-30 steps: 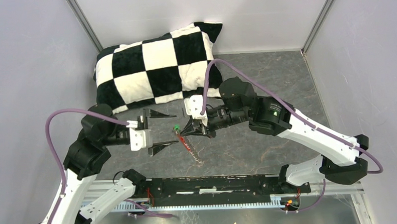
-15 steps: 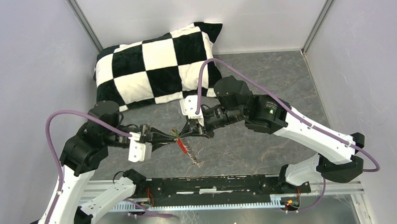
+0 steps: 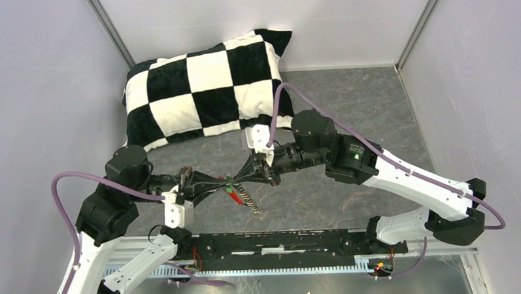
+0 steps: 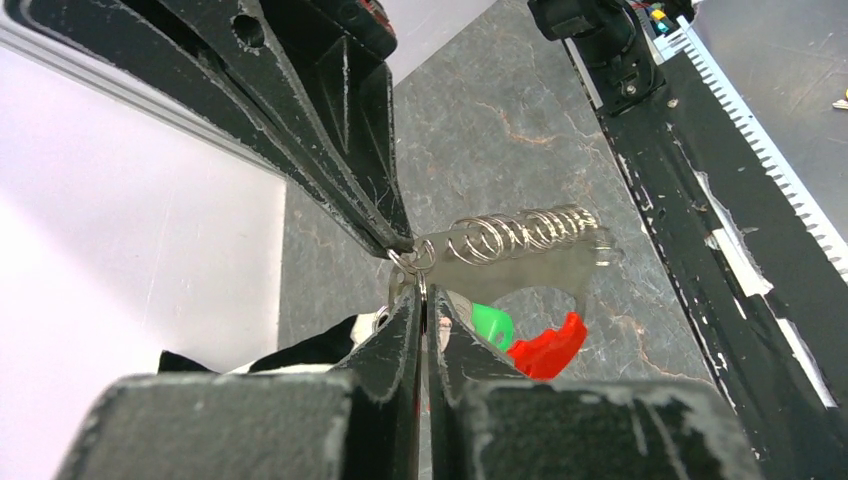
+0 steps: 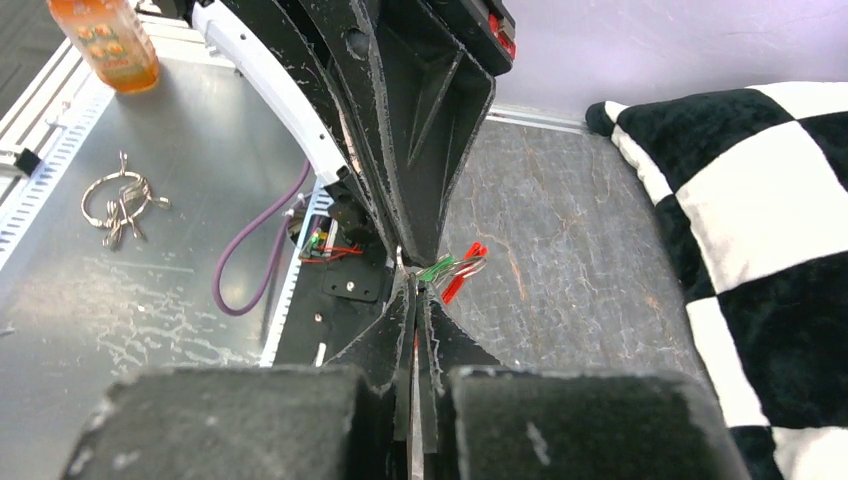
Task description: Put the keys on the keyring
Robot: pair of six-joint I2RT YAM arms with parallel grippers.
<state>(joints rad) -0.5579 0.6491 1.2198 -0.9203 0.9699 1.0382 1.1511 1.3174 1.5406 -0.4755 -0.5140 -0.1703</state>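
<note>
Left tool [image 4: 422, 303] and right tool [image 5: 412, 288] meet tip to tip above the table [image 3: 361, 98], both pinched shut on the small wire loop of the keyring [image 4: 520, 235], seemingly to hold it steady in mid-air while a green key [image 4: 492, 325] dangles beneath.

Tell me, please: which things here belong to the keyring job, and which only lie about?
For the job: keyring, green key, left pincer, right pincer.
Lying about: checkered pillow, orange bottle, loose wire rings.
</note>
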